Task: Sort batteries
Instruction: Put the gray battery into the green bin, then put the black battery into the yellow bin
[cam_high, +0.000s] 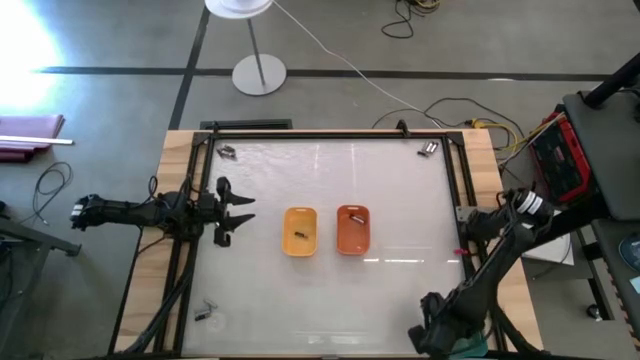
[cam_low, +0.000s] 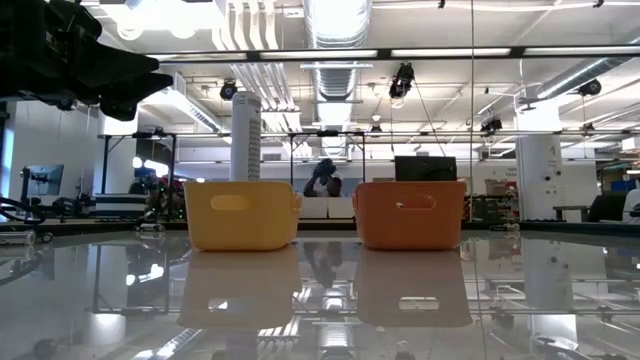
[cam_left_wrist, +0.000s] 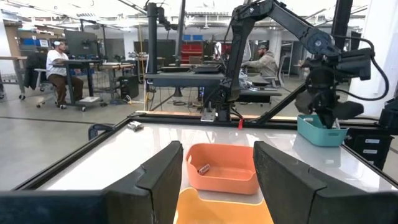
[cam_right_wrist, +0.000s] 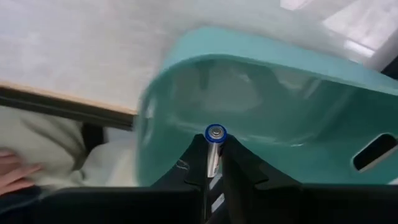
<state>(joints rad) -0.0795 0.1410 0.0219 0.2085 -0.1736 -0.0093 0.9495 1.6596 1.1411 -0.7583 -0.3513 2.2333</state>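
A silvery-grey battery (cam_right_wrist: 214, 152) w/ a blue ring at its tip sits clamped between the right end effector (cam_right_wrist: 213, 171) fingers, seen lower centre of the right wrist frame, right in front of the teal tray (cam_right_wrist: 261, 112), which fills most of that frame; battery tip is over the tray's open side. In the left wrist frame the same teal tray (cam_left_wrist: 320, 130) shows at right, under the right arm's end effector. Other batteries: one dark one lies in the yellow tray (cam_high: 300, 231) (battery (cam_high: 299, 236)), one in the orange tray (cam_high: 353, 229) (battery (cam_left_wrist: 203, 168), also a dark speck in the high view), both trays side by side at frame centre of the high view, just apart. Loose batteries lie at worktop corners: upper left (cam_high: 227, 153), upper right (cam_high: 429, 148), lower left (cam_high: 205, 314). Left end effector (cam_high: 243, 213) is at left-centre of the high frame, just left of the yellow tray, fingers spread wide & holding nothing; in its wrist view both fingers (cam_left_wrist: 161, 180) frame the orange tray. Low view: yellow tray (cam_low: 241, 214) left of centre, orange tray (cam_low: 410, 213) right of centre, on the glossy worktop (cam_high: 400, 290). People sit at desks in the room beyond, e.g. one (cam_left_wrist: 59, 68) at upper left of the left wrist frame.
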